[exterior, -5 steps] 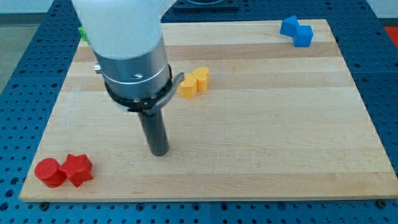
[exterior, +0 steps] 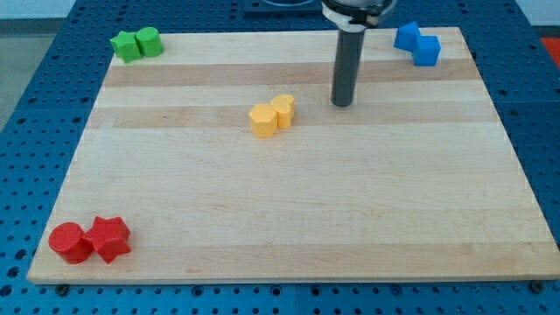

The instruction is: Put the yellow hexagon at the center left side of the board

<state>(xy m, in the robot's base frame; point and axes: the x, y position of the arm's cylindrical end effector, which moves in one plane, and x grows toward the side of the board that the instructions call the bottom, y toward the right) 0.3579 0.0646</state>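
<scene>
The yellow hexagon (exterior: 262, 120) lies near the middle of the wooden board (exterior: 289, 210), a little toward the view's top. A yellow heart (exterior: 283, 110) touches its upper right side. My tip (exterior: 341, 104) rests on the board to the right of the yellow pair, about a block's width from the heart. The rod rises straight toward the view's top edge.
Two green blocks (exterior: 136, 43) sit at the board's top left corner. Two blue blocks (exterior: 417, 43) sit at the top right corner. A red cylinder (exterior: 69, 242) and a red star (exterior: 109, 238) sit at the bottom left corner.
My tip has moved from the lower left of the yellow pair up and to the right, to the right of the heart. Most of the arm's body has left the view. No block moved.
</scene>
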